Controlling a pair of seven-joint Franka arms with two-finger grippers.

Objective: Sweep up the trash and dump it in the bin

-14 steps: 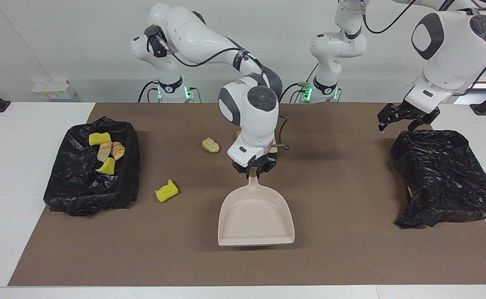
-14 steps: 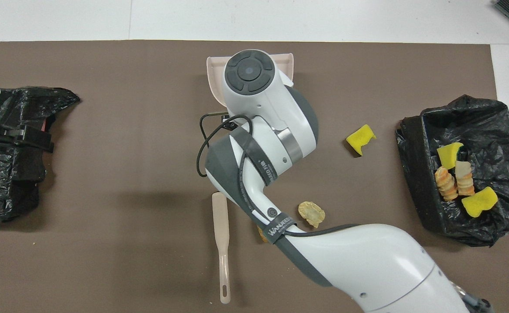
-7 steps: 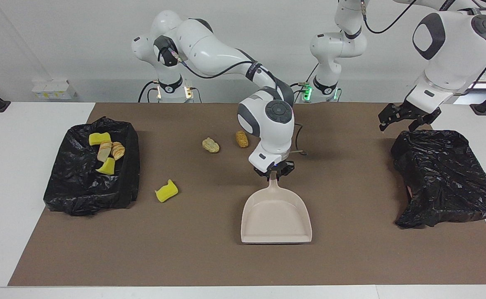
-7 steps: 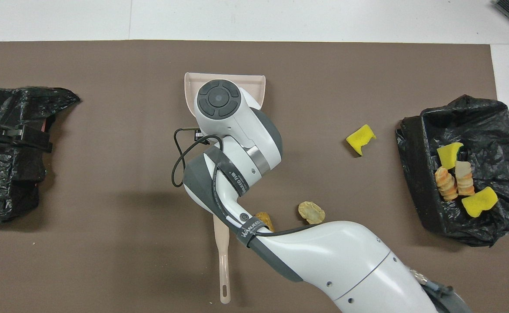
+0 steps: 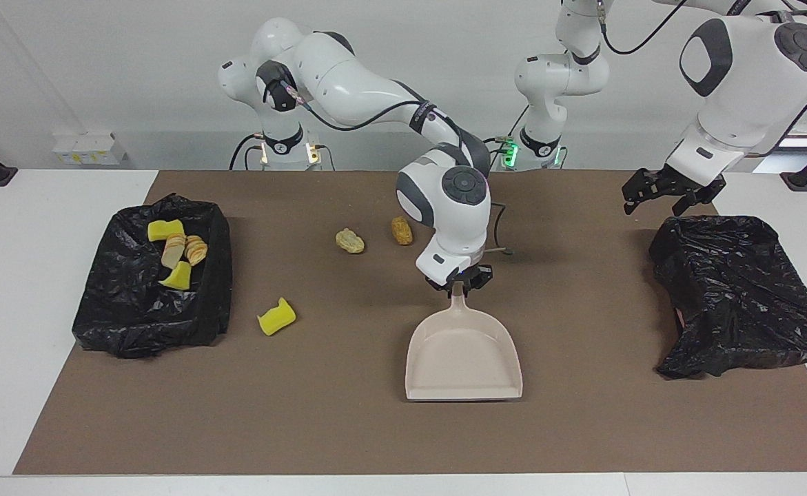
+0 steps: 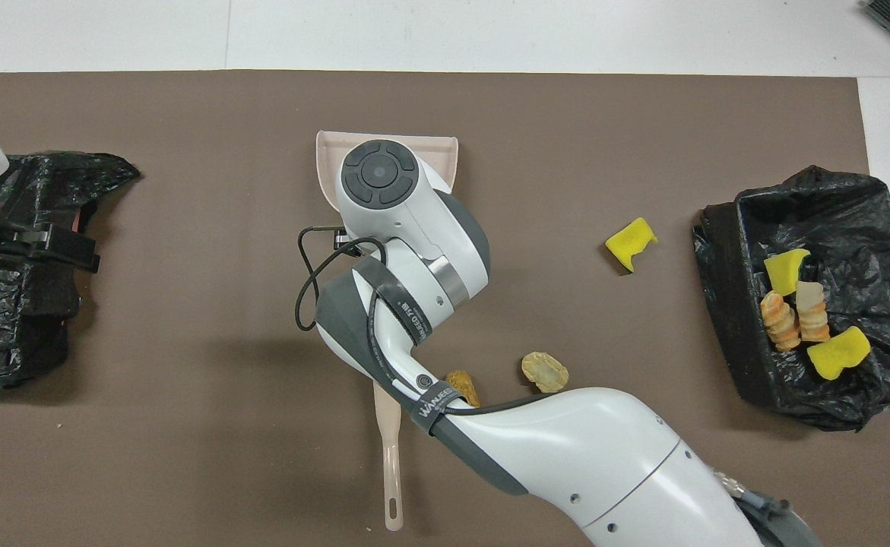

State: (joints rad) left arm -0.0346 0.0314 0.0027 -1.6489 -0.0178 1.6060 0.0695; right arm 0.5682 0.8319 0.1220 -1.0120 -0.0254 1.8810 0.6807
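Nearest the robots a beige scraper (image 6: 391, 456) lies on the worktop (image 5: 582, 427). 2 brown lumps (image 5: 402, 230) (image 5: 350, 240) rest nearer the robots than the dustpan (image 5: 463, 358), whose handle the right hand (image 5: 460, 284) grips. 1 yellow wedge (image 5: 276, 316) lies between dustpan and bin (image 5: 148, 324), which holds 4 lumps (image 5: 176, 255). The left hand (image 5: 665, 196), open, hangs over a black bag (image 5: 741, 296).

The right tool (image 5: 460, 284) has carried the dustpan (image 5: 463, 358) sideways toward the left arm's end of the desk, uncovering a brown lump (image 5: 401, 230). The left tool (image 5: 665, 195) has stayed over its bag (image 5: 734, 289).
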